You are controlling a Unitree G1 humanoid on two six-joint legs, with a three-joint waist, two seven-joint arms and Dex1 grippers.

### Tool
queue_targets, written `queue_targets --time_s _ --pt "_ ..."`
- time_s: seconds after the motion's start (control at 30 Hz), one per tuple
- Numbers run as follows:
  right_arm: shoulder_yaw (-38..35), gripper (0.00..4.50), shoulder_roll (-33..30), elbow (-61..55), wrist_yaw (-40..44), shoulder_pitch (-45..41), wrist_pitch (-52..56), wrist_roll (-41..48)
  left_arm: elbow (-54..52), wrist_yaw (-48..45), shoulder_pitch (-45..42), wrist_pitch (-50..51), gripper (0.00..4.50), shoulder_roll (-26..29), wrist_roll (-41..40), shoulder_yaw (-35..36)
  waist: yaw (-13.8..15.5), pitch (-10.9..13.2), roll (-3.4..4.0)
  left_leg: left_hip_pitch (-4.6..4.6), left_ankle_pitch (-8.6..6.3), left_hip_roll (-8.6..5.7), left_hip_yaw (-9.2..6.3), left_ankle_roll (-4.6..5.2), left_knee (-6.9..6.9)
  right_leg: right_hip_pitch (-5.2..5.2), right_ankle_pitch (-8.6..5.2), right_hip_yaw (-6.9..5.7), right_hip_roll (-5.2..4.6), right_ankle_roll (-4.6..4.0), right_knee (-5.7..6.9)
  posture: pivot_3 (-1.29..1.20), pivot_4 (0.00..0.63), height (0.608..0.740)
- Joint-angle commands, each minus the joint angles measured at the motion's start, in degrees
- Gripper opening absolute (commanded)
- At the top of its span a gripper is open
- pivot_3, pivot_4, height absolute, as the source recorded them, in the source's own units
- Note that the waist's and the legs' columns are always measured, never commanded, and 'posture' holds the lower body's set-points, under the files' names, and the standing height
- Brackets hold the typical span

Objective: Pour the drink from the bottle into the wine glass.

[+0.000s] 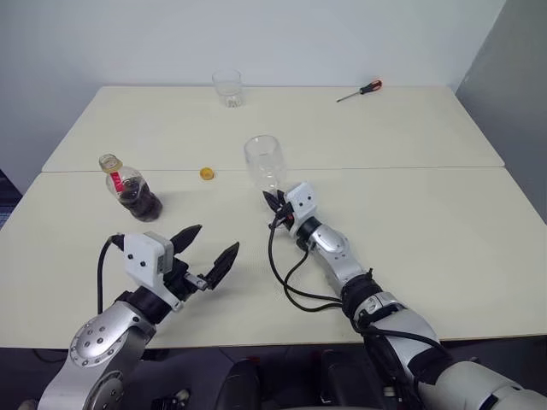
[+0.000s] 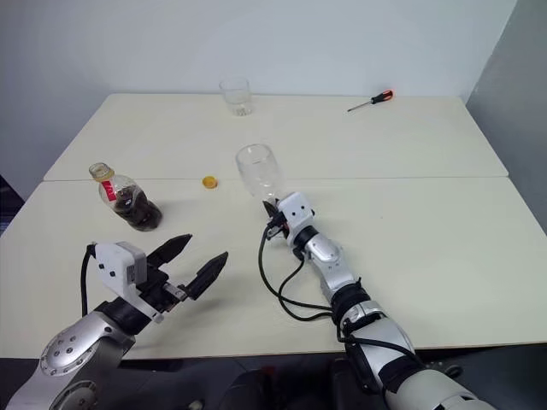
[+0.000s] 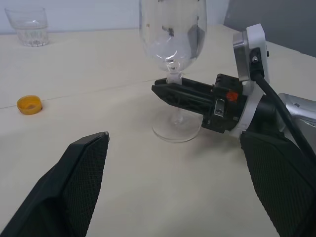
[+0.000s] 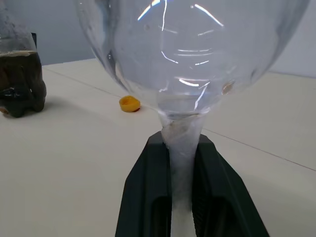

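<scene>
i see the glass [image 1: 262,162] standing upright and empty near the middle of the table [image 1: 444,231], its foot flat on the top. my right gripper [image 4: 181,197] has its two fingers either side of the stem, right against it, so i read it as holding the glass. the bottle [image 1: 130,190] stands well off to the left, uncapped, with the drink [image 1: 141,203] filling its lower part. its yellow cap [image 1: 207,173] lies on the table between bottle and glass. my left gripper [image 1: 209,253] hovers near the front edge with its fingers spread wide, gripping nothing. at the far edge sit a tumbler [image 1: 228,88] and a screwdriver [image 1: 360,91].
</scene>
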Motion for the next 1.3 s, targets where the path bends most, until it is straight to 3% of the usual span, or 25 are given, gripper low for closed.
queue_targets --time_s 0.03,0.27,0.83,1.13,1.3 --pt "1.11 1.83 4.70 -0.33 -0.39 1.89 0.15 -0.98 -1.53 -0.09 -0.71 0.03 4.50 0.54 -0.77 0.48 0.02 0.00 0.00 0.00 0.00 0.00 0.00 0.00 0.00 0.00 0.00 0.01 0.00 0.00 0.00 0.00 0.150 0.740" --pt "3.01 4.24 2.24 0.04 -0.71 4.14 5.16 -3.61 -0.56 -0.54 -2.03 0.46 4.50 0.67 -0.57 -0.01 0.05 -0.03 -0.04 0.01 0.00 -0.01 -0.01 0.00 0.02 0.02 0.00 0.01 -0.01 0.00 0.01 0.00 0.150 0.740" --pt "3.33 4.24 -0.96 -11.27 1.37 10.09 13.68 -4.34 -0.44 -0.78 -2.64 1.34 4.50 0.53 -0.52 -0.15 0.08 -0.19 -0.23 0.10 0.00 0.00 -0.01 0.00 -0.01 0.10 -0.01 0.02 -0.01 -0.01 0.00 0.00 0.150 0.740" --pt "0.91 4.24 -11.22 -43.16 10.04 25.75 29.36 3.28 0.21 0.63 -1.81 0.91 4.50 -0.45 0.37 -0.38 1.72 -0.23 -0.28 0.13 -0.01 -0.04 -0.11 0.00 0.06 0.31 -0.02 -0.06 -0.11 0.04 -0.15 0.00 0.150 0.740" --pt "-0.46 4.24 -19.99 -61.76 14.10 35.09 37.65 7.37 2.35 2.86 -1.11 -1.06 4.50 -2.21 5.34 -2.57 1.76 -0.17 -0.20 0.61 -0.02 -0.07 -0.28 0.01 -0.11 1.05 -0.01 -0.22 -0.11 0.17 -0.80 0.00 0.150 0.740"
